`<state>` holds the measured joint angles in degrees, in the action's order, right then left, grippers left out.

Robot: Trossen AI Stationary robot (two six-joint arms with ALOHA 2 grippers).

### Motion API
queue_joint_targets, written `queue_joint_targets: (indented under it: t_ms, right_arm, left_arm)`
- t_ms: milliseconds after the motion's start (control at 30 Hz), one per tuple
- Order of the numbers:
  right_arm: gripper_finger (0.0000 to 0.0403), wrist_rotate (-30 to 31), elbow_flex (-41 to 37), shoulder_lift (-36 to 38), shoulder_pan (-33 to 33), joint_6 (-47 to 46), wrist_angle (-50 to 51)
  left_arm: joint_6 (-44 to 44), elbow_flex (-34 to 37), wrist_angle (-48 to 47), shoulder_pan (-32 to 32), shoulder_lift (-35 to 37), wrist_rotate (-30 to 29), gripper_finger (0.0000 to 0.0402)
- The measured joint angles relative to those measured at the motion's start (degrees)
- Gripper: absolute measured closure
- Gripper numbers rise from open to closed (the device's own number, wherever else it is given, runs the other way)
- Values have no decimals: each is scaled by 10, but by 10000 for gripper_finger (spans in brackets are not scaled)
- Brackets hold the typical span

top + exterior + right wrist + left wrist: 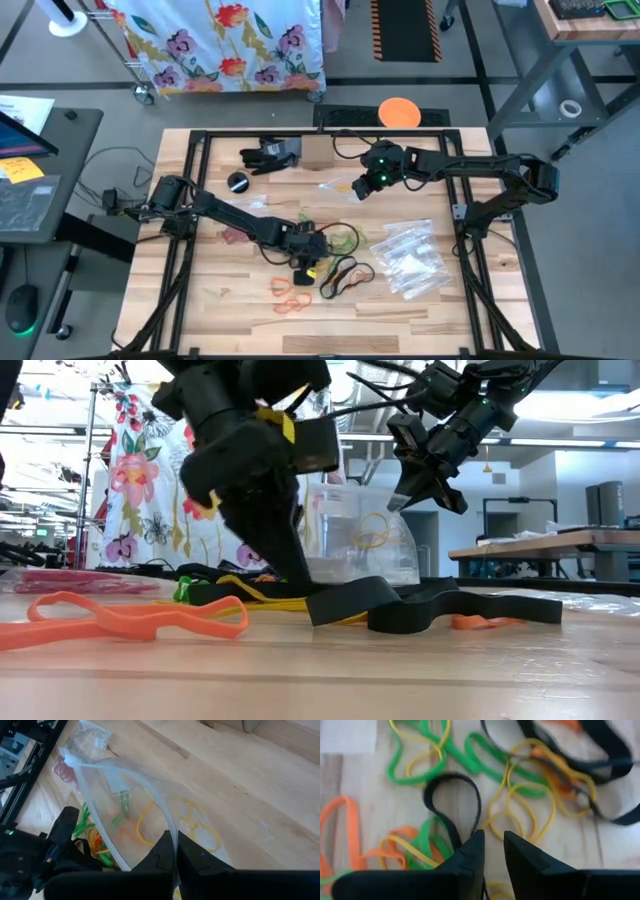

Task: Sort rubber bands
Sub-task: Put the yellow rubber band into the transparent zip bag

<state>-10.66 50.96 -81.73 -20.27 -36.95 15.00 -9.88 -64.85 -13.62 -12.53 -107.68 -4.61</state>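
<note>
Looking down on the worktop [220,290], you had the left hand [306,268] lowered into the tangle of rubber bands [330,262] around 6 o'clock of centre, its fingers [470,857] only a narrow gap apart with a black band [451,802] just ahead of them; nothing showed as gripped. Loose orange bands [285,295] lay at about 7 o'clock. Your right hand [362,187] hung above the worktop near 12 o'clock, closed on the edge of a clear bag [125,805] with a few yellow bands inside. More clear bags [410,258] lay around 4 o'clock.
</note>
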Motion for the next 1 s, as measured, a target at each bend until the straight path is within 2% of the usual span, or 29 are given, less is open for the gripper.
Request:
queue_joint_targets:
  t_ms: [200, 367, 567, 833, 1000]
  right_arm:
    - [403, 0, 0, 0, 0, 1, 0]
    - [403, 0, 0, 0, 0, 1, 0]
    - [403, 0, 0, 0, 0, 1, 0]
    - [403, 0, 0, 0, 1, -1, -3]
    - [403, 0, 0, 0, 4, -1, -3]
  left_arm:
    - [6, -46, -8, 0, 0, -9, 327]
    - [4, -53, -6, 0, -1, -34, 295]
    - [-78, -52, -41, -18, -12, 19, 247]
    - [-57, -50, -51, -56, -23, -74, 240]
    - [-72, -30, -47, -51, -22, -86, 240]
